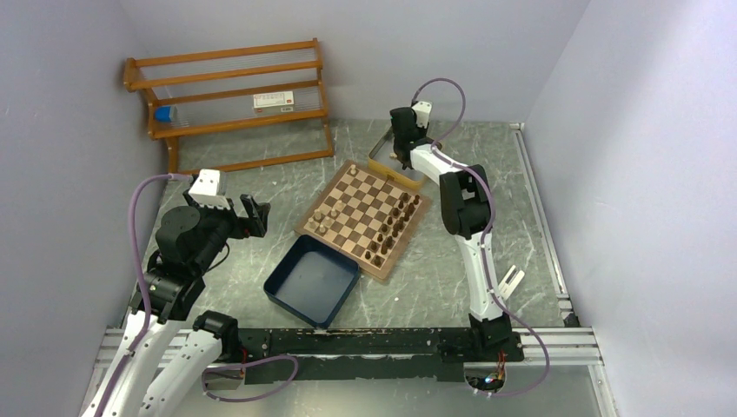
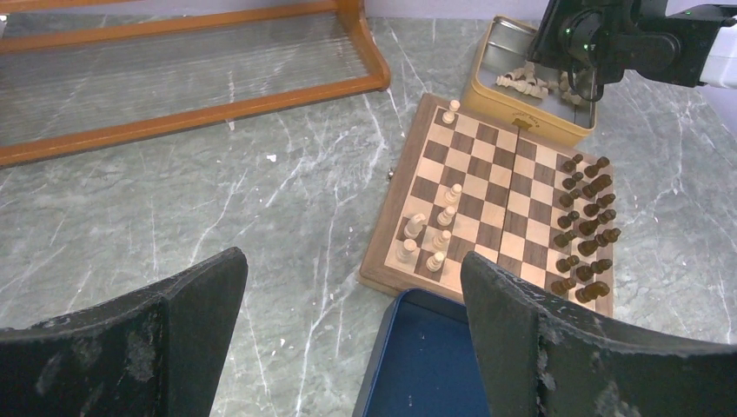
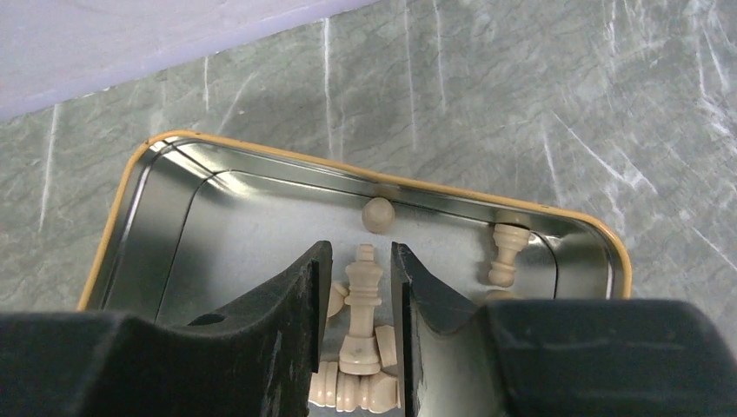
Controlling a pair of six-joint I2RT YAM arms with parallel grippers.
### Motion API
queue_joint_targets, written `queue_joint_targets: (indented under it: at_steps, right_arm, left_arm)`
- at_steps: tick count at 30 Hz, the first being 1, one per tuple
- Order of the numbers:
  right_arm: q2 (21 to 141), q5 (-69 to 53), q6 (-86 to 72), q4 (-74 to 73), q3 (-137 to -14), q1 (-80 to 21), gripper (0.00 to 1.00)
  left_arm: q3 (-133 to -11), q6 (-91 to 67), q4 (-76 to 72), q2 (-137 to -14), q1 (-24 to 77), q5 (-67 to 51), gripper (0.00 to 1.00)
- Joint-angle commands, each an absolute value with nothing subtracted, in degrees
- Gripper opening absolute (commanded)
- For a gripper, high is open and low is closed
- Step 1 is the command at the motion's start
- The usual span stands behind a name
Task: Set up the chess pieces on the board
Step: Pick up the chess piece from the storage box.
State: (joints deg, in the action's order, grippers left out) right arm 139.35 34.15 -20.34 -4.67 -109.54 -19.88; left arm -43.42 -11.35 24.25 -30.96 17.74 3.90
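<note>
The board (image 1: 365, 195) lies turned at an angle in the middle of the table, between the blue tray (image 1: 304, 278) on its near left side and the metal tin (image 1: 382, 158) just beside its far right edge. The dark pieces (image 2: 587, 226) stand in two rows along the right side of the board. Only a few light pieces (image 2: 430, 234) stand on its left side, and one more stands alone at the far corner (image 2: 450, 111).

The right gripper (image 1: 402, 155) hangs down into the tin. In the right wrist view its fingers (image 3: 295, 321) are brought close together, with a tall light piece (image 3: 363, 295) between them, but they do not pinch it yet. The piece is not lifted from the bottom of the tin. More light pieces lie in a heap (image 3: 356, 387) under it, and two lie apart near the far wall of the tin.

The left gripper (image 1: 252, 215) is above the table on the left, well apart from the board. Its jaws stand wide open and have nothing between them. A wooden rack (image 1: 230, 95) stands at the far left wall.
</note>
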Motion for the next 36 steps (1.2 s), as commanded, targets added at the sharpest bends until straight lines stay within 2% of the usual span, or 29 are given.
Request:
queue_joint_targets:
  at_steps: [1,14,36]
  right_arm:
    - [141.27,37.7,-22.54,-3.89,-112.1,-19.06,0.35]
    - [142.87,37.11,-21.52,-0.29,-113.61,-18.13,0.34]
    - [147.81,38.74,-23.86,-5.13,-120.74,-17.79,0.32]
  left_arm:
    - [-42.98,-11.33,23.29,-30.15,17.75,2.63,0.97]
    - [-43.07,-11.27,23.29,-30.06,17.75,2.63,0.97]
    - [-43.06,-11.25,23.2,-30.26,17.75,2.41,0.97]
